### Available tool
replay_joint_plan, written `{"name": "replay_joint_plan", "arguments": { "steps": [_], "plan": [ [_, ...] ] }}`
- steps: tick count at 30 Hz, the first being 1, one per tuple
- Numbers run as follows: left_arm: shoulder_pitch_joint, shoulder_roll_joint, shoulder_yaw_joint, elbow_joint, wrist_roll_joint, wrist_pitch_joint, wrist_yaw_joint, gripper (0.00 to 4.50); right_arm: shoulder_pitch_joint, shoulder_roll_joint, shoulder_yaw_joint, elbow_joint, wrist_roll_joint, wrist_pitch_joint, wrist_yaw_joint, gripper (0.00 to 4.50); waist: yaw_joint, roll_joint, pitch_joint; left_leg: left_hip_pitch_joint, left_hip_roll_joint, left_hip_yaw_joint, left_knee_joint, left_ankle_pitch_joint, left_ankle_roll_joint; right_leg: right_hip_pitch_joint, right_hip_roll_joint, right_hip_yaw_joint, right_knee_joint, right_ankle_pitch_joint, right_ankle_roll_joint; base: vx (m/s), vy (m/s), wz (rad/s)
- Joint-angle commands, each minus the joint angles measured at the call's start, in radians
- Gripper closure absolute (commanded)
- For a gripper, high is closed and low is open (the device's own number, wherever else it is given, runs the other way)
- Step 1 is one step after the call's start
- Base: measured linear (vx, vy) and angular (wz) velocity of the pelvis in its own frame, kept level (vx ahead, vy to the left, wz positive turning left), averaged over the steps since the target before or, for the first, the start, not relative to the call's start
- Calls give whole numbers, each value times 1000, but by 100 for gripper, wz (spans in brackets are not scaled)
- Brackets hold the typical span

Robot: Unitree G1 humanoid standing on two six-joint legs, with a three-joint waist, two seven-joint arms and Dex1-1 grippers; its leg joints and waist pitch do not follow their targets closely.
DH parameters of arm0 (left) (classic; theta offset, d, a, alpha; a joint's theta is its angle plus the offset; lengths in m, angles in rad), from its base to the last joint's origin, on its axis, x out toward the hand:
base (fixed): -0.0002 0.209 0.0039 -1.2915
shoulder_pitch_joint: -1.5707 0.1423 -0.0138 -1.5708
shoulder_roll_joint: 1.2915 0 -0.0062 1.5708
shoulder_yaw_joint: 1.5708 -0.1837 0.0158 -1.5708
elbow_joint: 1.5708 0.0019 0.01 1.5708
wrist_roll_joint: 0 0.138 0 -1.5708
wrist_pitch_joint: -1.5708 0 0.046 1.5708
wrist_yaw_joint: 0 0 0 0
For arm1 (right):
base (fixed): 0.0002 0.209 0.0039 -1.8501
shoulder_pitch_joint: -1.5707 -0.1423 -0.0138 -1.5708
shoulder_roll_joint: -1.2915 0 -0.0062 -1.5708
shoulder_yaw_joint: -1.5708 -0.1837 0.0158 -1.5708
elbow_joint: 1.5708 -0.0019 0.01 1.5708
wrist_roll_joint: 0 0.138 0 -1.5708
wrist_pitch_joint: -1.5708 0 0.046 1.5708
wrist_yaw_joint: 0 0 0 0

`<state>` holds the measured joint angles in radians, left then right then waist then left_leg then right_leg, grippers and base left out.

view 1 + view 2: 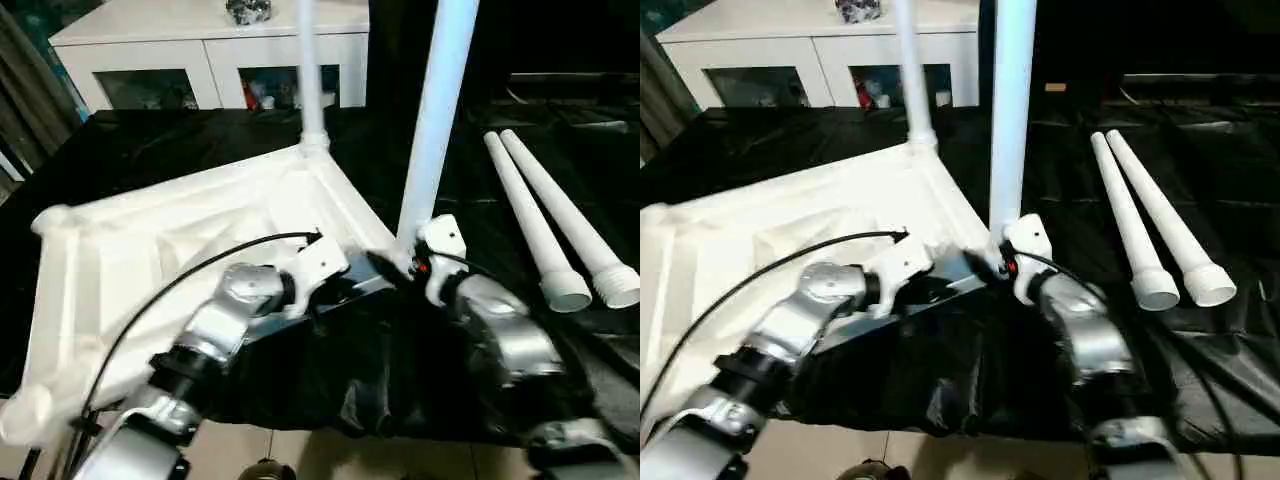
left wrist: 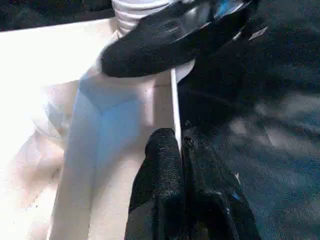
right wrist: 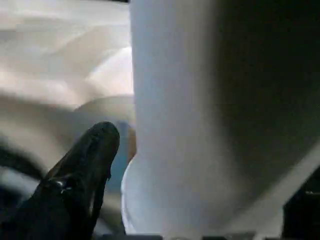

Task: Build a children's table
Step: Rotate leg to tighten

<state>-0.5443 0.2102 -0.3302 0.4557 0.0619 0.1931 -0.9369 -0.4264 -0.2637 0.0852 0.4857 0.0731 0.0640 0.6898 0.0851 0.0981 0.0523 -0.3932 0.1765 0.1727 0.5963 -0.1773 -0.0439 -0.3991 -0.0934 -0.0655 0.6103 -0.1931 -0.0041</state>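
The white tabletop (image 1: 180, 230) lies ribbed underside up on a black-covered table. One white leg (image 1: 310, 70) stands upright in its far corner socket. A second leg (image 1: 437, 110) stands upright at the near right corner. My right gripper (image 1: 403, 262) is open at that leg's base, with one black finger (image 3: 85, 170) on each side and a small gap to the tube. My left gripper (image 2: 172, 140) is shut, its fingertips pinching the tabletop's rim just beside that corner. Two more legs (image 1: 530, 215) (image 1: 575, 215) lie side by side to the right.
A white cabinet (image 1: 200, 50) with glass doors stands behind the table. The black cover (image 1: 350, 370) hangs crumpled over the table's near edge under my forearms. A black cable (image 1: 200, 270) runs along my left arm over the tabletop.
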Motion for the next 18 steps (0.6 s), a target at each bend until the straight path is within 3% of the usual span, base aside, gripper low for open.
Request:
{"name": "replay_joint_plan", "arguments": {
  "steps": [1,5,6,7,11,14,15,18],
  "plan": [
    [2,6,-14,-49,-42,-40,-79,450,16,-31,59,-51,26,4,167,62,1,-17,-73,13,45,-14,-64,-175,97,54,-55,36,-69,-105,-233,0,0,0],
    [6,44,-5,-47,-67,-52,-138,450,29,-86,83,-102,78,34,315,62,9,-21,-74,12,48,-12,-59,-151,126,52,-54,35,-63,-88,-251,0,0,0],
    [7,74,-9,-40,-69,-67,-174,450,37,-118,100,-129,102,52,396,62,10,-28,-74,11,48,-12,-59,-153,130,52,-55,35,-64,-100,-250,0,0,0],
    [7,82,-10,-38,-69,-71,-184,450,38,-126,105,-134,107,56,418,62,12,-26,-75,12,48,-12,-58,-153,131,52,-55,34,-63,-107,-250,0,0,0],
    [5,114,-4,-21,-77,-86,-234,450,41,-167,133,-149,109,58,500,62,13,-25,-71,14,51,-13,-63,-188,111,47,-56,36,-67,-164,-245,0,0,0],
    [-10,138,-6,11,-75,-110,-269,450,37,-189,146,-152,110,63,558,99,15,-26,-71,14,50,-13,-63,-187,105,47,-57,37,-68,-172,-241,0,0,0],
    [-17,143,-5,21,-78,-115,-278,450,37,-197,152,-157,109,64,574,112,17,-19,-72,15,50,-13,-62,-181,104,46,-56,37,-67,-165,-241,0,0,0],
    [-32,145,-1,38,-83,-120,-293,450,37,-207,158,-170,115,79,592,132,20,-23,-73,16,50,-12,-62,-177,103,46,-55,37,-67,-150,-246,0,0,0]
  ]
}}
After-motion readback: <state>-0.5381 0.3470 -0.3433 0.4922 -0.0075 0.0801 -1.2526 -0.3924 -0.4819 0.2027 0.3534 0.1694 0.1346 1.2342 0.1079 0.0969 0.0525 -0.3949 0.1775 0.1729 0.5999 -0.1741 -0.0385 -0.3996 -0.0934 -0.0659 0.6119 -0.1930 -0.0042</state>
